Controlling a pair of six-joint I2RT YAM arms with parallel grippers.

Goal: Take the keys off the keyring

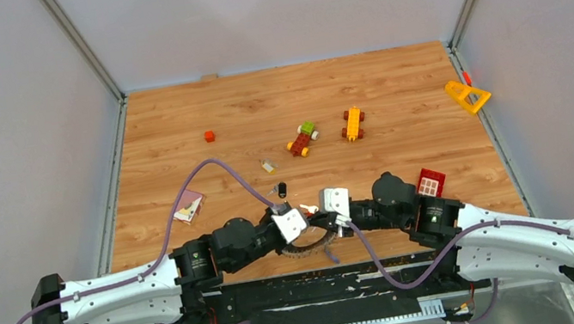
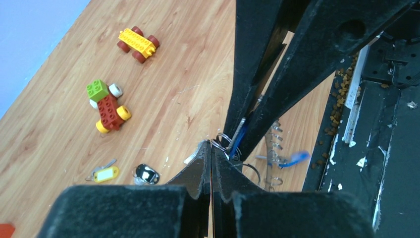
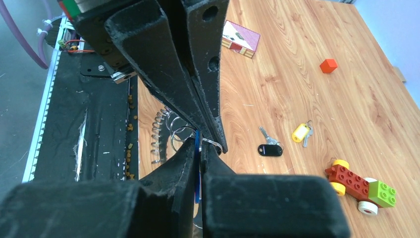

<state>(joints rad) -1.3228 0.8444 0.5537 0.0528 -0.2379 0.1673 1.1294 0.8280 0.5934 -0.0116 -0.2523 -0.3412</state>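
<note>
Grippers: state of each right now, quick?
Left gripper: shut; whether it holds anything cannot be told.
Right gripper: shut on the blue key.

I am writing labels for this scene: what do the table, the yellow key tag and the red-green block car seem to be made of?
Table: probably wood-look laminate, matte; regular grain.
Yellow tag: likely smooth plastic, uniform colour; its key looks silver metal.
Red-green car: glossy moulded plastic, studs on top.
</note>
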